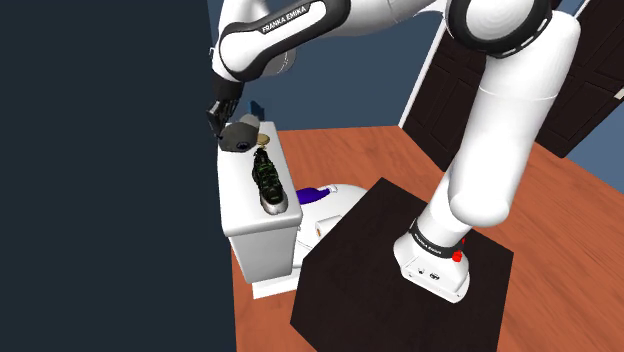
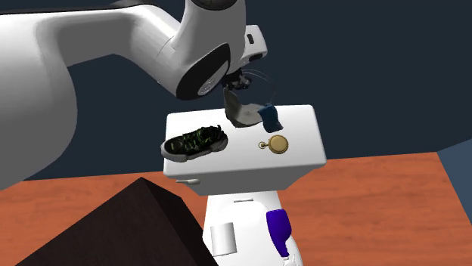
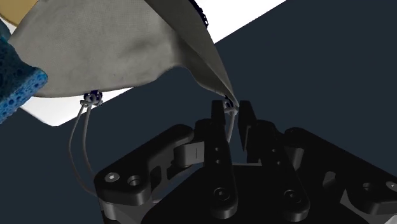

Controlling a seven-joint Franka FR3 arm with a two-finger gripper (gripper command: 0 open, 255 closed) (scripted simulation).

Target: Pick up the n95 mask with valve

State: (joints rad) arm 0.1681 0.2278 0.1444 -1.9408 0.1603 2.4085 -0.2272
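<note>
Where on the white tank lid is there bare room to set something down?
In the second exterior view, bare lid lies between the sneaker and the gold pocket watch, and along the near edge. The back is crowded: the gripper holds the grey mask beside the blue sponge.

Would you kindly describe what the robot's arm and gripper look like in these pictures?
The rounded white arm has dark joint bands, one bearing white FRANKA EMIKA lettering; its white base carries a red dot. The all-black two-finger gripper has a blocky body with round screw recesses.
</note>
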